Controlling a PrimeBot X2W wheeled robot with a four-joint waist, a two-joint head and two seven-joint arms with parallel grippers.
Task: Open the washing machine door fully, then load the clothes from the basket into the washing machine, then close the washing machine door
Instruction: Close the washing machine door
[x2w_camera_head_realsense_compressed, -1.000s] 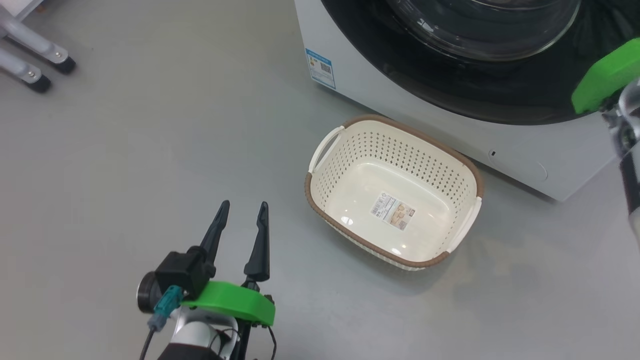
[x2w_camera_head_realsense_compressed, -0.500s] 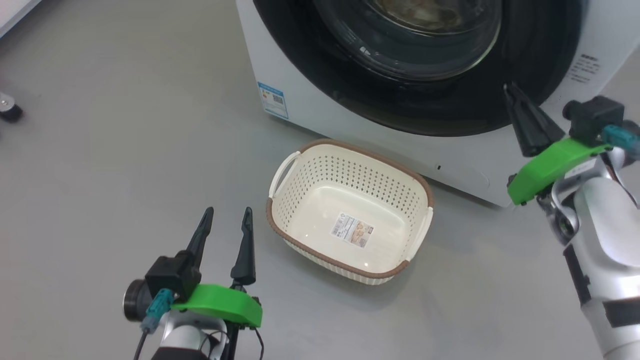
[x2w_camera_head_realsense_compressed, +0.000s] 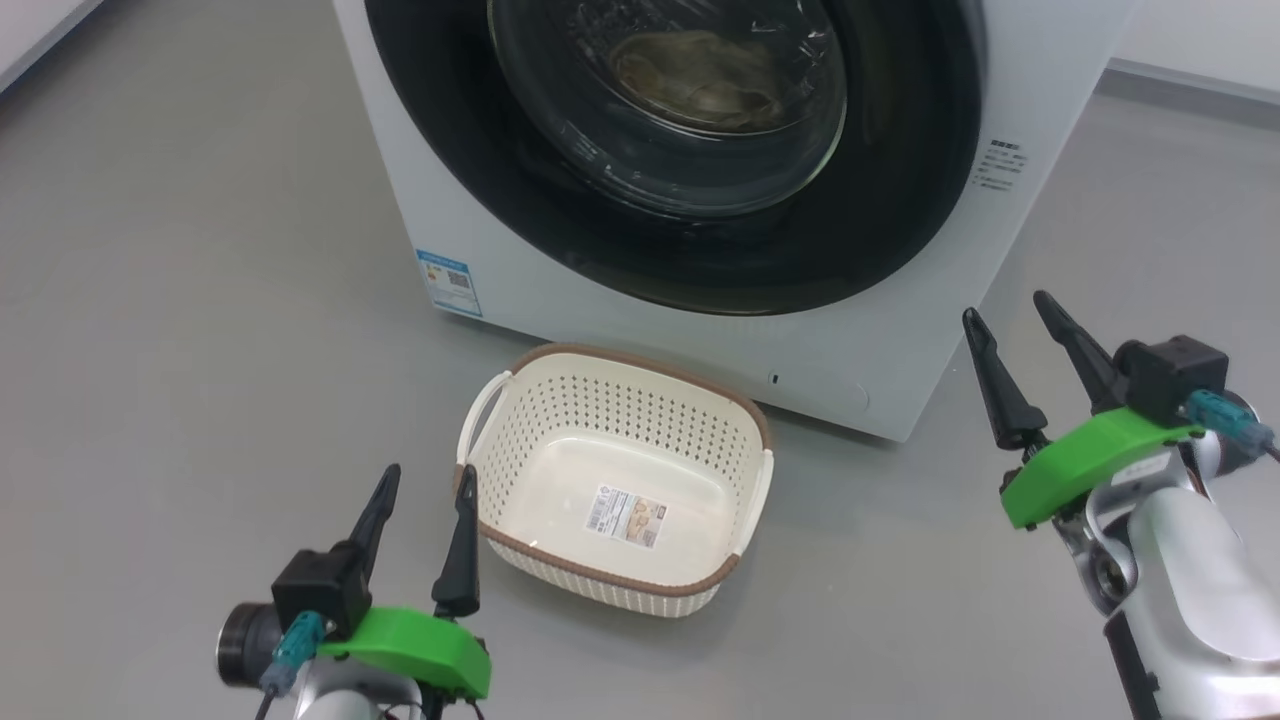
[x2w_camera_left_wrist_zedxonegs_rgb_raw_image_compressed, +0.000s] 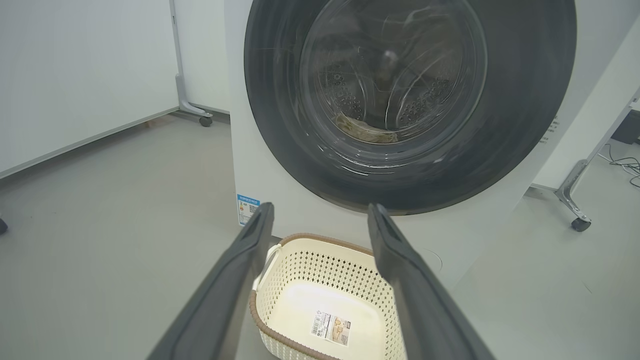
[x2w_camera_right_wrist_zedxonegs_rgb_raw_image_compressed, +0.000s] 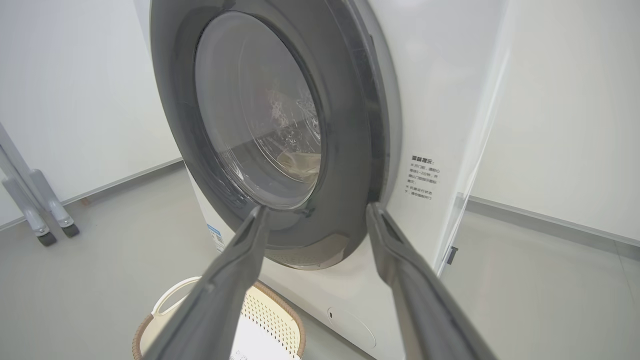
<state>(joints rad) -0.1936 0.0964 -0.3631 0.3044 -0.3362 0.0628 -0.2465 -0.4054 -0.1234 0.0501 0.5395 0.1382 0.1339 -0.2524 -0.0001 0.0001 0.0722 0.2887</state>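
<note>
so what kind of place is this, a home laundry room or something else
Probably a lab or test room, not a home: the washing machine stands out on a bare grey floor, with white partition panels on wheeled metal legs beside it.

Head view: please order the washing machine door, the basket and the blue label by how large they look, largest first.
1. washing machine door, largest even though the top edge of the picture cuts it off.
2. basket, clearly smaller than the door.
3. blue label, by far the smallest.
</note>
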